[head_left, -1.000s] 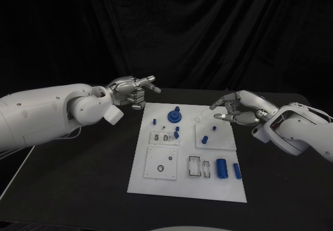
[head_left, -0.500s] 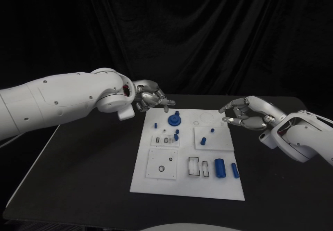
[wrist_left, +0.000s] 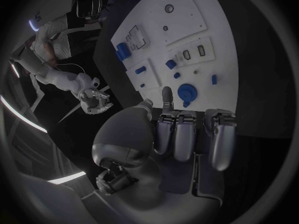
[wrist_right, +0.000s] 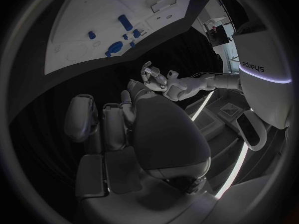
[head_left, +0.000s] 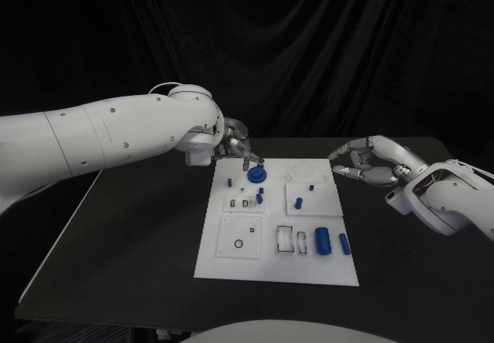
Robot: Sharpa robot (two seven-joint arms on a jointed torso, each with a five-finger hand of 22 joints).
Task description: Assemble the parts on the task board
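The white task board [head_left: 239, 266] lies mid-table, also in the left wrist view [wrist_left: 187, 30] and right wrist view [wrist_right: 69, 20]. A blue round part [head_left: 256, 174] with a peg stands near its far edge. My left hand [head_left: 235, 148] hovers just behind that blue round part [wrist_left: 186, 91], one fingertip [wrist_left: 166, 92] reaching close to it; the left hand [wrist_left: 187, 134] holds nothing. My right hand [head_left: 368, 162] hangs beside the board's far right corner, fingers loosely bent, nothing in them. Two blue cylinders [head_left: 323, 241] lie at the near right.
Small blue pieces [head_left: 298, 203] stand or lie in the board's middle plates, and rectangular slots [head_left: 293, 241] sit beside the cylinders. Bare black table [head_left: 134, 243] stretches to the left and right of the board.
My left arm has swung in, bringing its hand from off the board's far left corner to the blue round part. My right hand drew back slightly to the right. The camera also shifted.
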